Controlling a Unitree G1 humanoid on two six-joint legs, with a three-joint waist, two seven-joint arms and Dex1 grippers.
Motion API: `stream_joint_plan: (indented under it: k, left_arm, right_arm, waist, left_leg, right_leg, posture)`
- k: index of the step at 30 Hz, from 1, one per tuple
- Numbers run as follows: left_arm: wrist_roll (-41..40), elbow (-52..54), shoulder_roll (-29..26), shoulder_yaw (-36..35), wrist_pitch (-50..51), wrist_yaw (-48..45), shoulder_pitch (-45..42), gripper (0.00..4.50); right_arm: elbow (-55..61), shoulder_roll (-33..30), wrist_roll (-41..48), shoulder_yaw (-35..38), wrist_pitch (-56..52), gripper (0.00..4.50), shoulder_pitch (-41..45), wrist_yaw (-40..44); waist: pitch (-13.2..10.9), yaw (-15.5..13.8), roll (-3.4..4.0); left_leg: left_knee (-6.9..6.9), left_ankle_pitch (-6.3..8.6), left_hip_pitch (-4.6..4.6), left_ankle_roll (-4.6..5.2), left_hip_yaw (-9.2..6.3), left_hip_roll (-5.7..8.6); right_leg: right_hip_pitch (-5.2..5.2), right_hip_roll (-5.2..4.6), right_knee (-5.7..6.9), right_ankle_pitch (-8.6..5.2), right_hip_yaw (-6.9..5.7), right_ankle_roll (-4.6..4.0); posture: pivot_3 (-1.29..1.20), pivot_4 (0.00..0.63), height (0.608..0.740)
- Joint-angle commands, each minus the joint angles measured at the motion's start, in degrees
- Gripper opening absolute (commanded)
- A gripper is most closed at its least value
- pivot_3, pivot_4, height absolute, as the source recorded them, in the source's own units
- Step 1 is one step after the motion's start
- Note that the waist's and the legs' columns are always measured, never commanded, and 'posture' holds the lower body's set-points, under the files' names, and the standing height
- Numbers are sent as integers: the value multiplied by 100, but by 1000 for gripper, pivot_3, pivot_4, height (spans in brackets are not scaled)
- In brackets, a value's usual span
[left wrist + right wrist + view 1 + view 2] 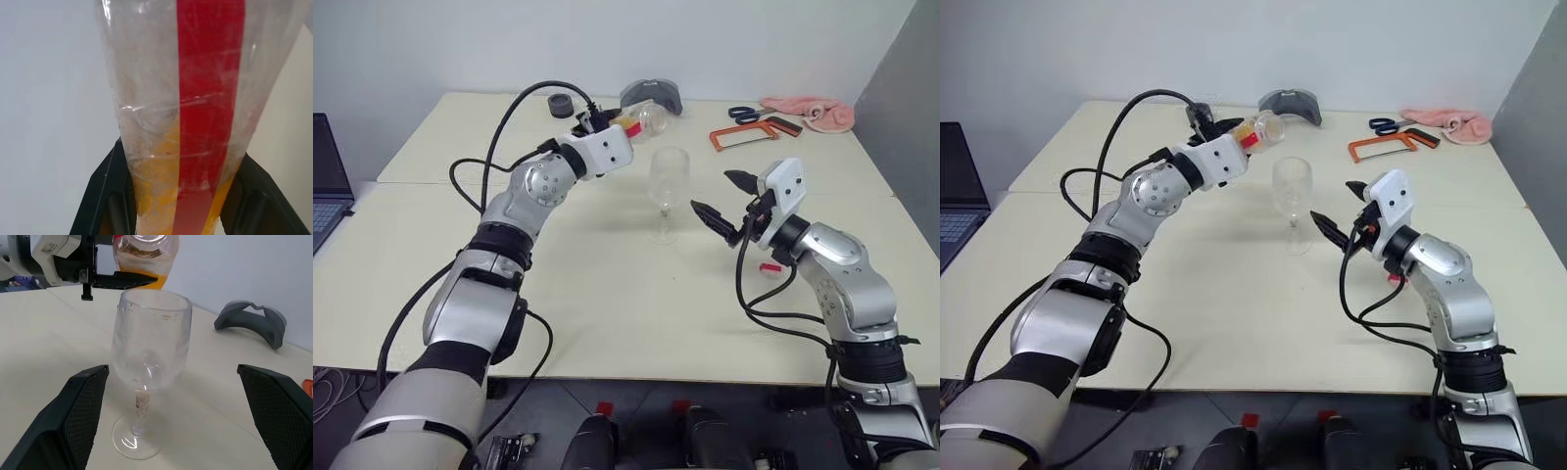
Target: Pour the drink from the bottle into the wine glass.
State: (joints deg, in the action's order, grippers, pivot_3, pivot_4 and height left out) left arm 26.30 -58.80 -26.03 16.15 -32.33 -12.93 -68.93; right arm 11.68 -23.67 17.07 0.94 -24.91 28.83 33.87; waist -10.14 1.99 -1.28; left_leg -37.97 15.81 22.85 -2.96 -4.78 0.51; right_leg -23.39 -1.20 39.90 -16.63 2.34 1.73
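My left gripper (612,123) is shut on the bottle (641,120), a clear plastic one with a red label strip (208,98). It holds the bottle tilted in the air, up and to the left of the wine glass (668,182). The orange drink (156,188) sits low in the bottle, between the black fingers (105,191). The glass stands upright on the table with no liquid visible in its bowl (149,345). Just right of it my right gripper (713,193) is open, its jaws wide and pointing toward the glass without touching it.
A small red piece (770,266) lies on the table under my right forearm. At the far edge lie a black roll (562,104), a grey object (651,95), an orange hacksaw (744,135), scissors (749,114) and a pink cloth (813,112). A laptop (325,181) is at the left.
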Motion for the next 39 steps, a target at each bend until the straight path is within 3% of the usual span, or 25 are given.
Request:
stream_joint_plan:
  k: [1, 11, 20, 39]
  left_arm:
    - [241, -109, -82, 116, -257, 360, -349, 1674]
    - [734, -549, -193, 452, -505, 858, -691, 1674]
    - [955, -721, -250, 602, -591, 1093, -833, 1674]
    - [1542, -911, -385, 1005, -732, 1680, -1188, 1674]
  right_arm:
    - [346, 47, 103, 33, 44, 4500, -29, -48]
    - [217, -266, 200, 270, 184, 4500, -63, 290]
    - [303, -699, 1068, 654, -99, 4500, -43, 969]
    - [320, -789, 1121, 513, -137, 4500, -103, 921]
  waist:
    - [0, 0, 0]
    - [0, 0, 0]
    - [-1, -1, -2]
    - [-2, -1, -2]
  left_leg:
    - [0, 0, 0, 0, 0, 1]
    - [0, 0, 3, 0, 2, 6]
    - [0, 0, 4, 0, 3, 6]
    - [-1, 0, 4, 0, 5, 6]
  right_leg:
    - [-1, 0, 0, 0, 0, 0]
    - [-5, 0, 1, 0, 0, 0]
    - [-5, 1, 1, 0, 0, 0]
    - [-5, 0, 3, 0, 1, 0]
  posture:
    - [0, 150, 740]
    - [0, 150, 740]
    - [0, 150, 740]
    - [0, 150, 740]
